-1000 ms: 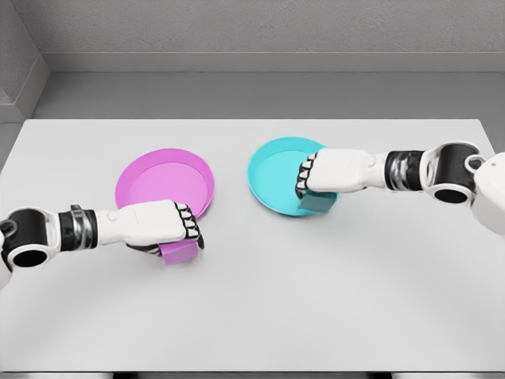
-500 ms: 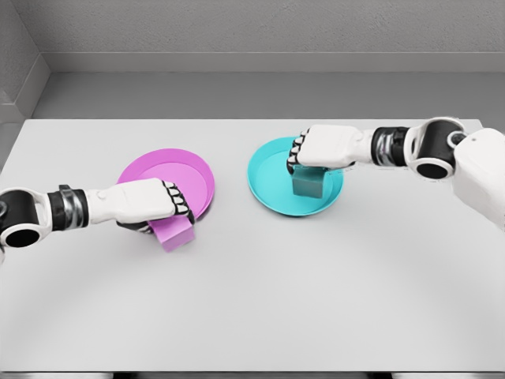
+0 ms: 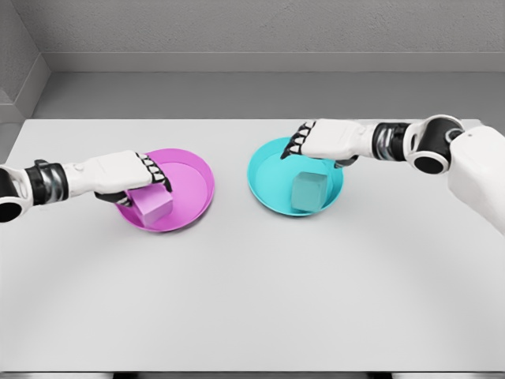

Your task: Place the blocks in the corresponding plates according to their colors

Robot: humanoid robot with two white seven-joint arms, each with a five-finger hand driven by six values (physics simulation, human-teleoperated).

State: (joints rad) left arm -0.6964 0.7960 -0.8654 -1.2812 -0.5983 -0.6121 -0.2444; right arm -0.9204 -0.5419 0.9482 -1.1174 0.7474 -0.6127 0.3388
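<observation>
The small pink cube [image 3: 151, 205] sits clamped beneath the left hand [image 3: 125, 176] over the round pink plate [image 3: 193, 178], while the teal cube [image 3: 309, 192] lies just below the right hand's [image 3: 327, 139] loosened fingers.

A single head-mounted view looked forward and steeply down from above the near edge of the table [image 3: 252, 316], at moderate range. The whole width of the white top fell within the frame, its far edge running across the upper third, with grey floor and the base of a grey wall [image 3: 260, 28] beyond. The left arm [image 3: 47, 183] entered from the left edge and the right arm [image 3: 442, 150] from the right edge. No second view was supplied, so no overlap applied.
</observation>
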